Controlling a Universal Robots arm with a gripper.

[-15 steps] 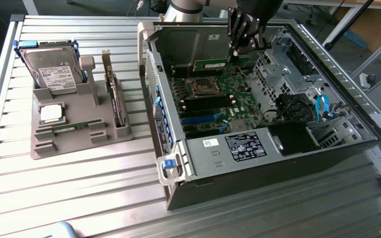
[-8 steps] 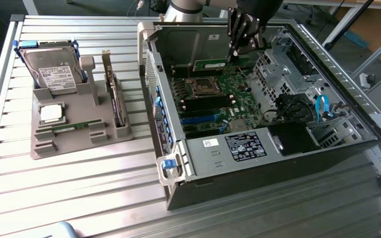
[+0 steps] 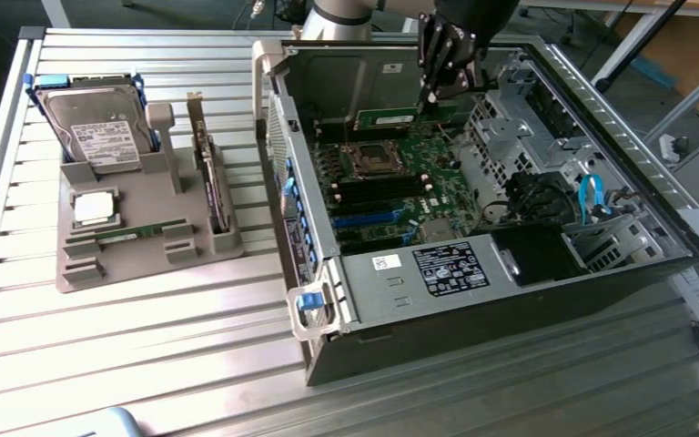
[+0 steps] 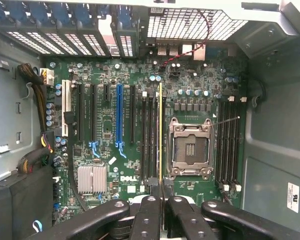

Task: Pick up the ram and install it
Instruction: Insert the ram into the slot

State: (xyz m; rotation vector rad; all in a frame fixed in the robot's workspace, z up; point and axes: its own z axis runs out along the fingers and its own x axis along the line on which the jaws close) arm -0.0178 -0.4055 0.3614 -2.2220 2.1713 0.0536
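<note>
My gripper point(image 3: 430, 89) reaches down into the open computer case point(image 3: 447, 282) and is shut on one ram point(image 3: 389, 116), a thin green stick hanging over the motherboard point(image 3: 410, 182). In the wrist view the ram point(image 4: 160, 130) shows edge-on as a thin line running out from my gripper point(image 4: 161, 194). It lies over the black memory slots point(image 4: 149, 140), right beside the open processor socket point(image 4: 190, 148). I cannot tell whether it touches a slot. The second ram point(image 3: 125, 234) lies in the grey holder point(image 3: 143, 264) outside the case.
The holder also carries a hard drive point(image 3: 97, 127), a square silver processor point(image 3: 92, 208) and a dark upright expansion card point(image 3: 211, 177). Metal case walls, a drive cage point(image 3: 513, 118) and blue cables point(image 3: 590, 196) ring the motherboard. More memory slots point(image 4: 229, 145) flank the socket's other side.
</note>
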